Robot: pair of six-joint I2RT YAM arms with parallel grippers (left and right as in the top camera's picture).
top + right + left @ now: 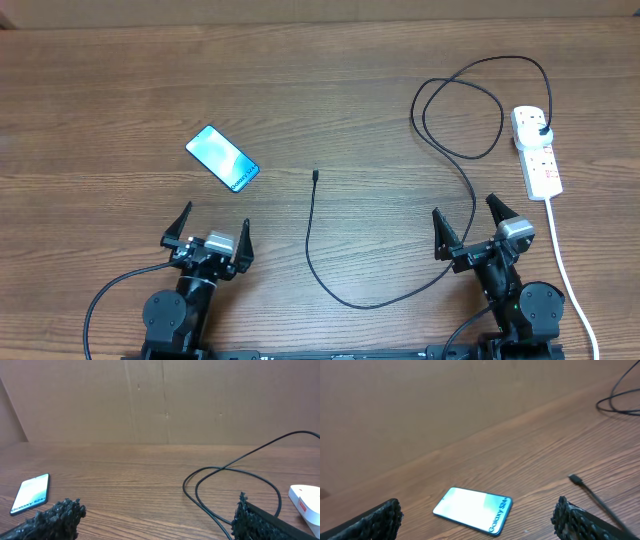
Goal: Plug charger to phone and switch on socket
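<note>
The phone [222, 158] lies flat on the wooden table, screen glowing light blue, ahead of my left gripper [208, 224], which is open and empty. It shows in the left wrist view [473, 509] and at the left of the right wrist view [31, 494]. The black charger cable [330, 275] loops across the table; its connector tip [315, 176] lies free right of the phone, also in the left wrist view [575, 479]. Its plug [544, 130] sits in the white socket strip [536, 150]. My right gripper [470, 216] is open and empty, left of the strip.
The strip's thick white cord [565, 270] runs down the right side past the right arm. A brown wall [160, 400] stands at the table's far edge. The cable loops [225, 485] lie ahead of the right gripper.
</note>
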